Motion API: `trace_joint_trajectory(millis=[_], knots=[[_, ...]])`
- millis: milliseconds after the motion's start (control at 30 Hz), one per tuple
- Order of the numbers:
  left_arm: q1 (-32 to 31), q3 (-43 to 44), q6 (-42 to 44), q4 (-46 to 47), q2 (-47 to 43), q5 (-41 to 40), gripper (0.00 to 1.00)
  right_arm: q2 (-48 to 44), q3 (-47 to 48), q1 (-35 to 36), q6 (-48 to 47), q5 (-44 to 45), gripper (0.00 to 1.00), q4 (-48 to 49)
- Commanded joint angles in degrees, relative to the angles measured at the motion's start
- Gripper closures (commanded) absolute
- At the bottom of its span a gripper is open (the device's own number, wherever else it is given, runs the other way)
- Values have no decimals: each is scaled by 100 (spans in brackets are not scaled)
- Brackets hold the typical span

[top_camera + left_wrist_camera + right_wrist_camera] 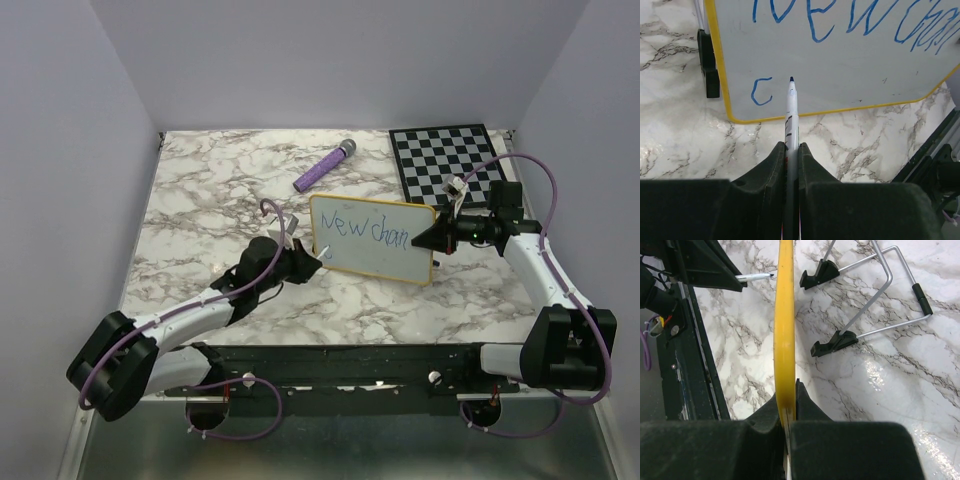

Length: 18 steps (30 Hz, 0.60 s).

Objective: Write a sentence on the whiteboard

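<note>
Marker (791,107), pinched by left end effector (791,150), points at the whiteboard (840,75).

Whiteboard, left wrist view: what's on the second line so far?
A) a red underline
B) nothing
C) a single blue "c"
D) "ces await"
C: in the left wrist view a lone blue c sits low on the whiteboard, just left of the tip of the marker, and nothing else is written on that line.
</note>
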Motion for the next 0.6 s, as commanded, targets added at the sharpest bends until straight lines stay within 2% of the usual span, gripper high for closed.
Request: trace_joint_trajectory(millis=[0, 567], knots=[[31, -159, 51, -228, -387, 5, 100, -34, 83, 15, -75, -100, 99, -129], [22, -247, -90, 554, -229, -22, 100, -34, 83, 15, -75, -117, 99, -129]])
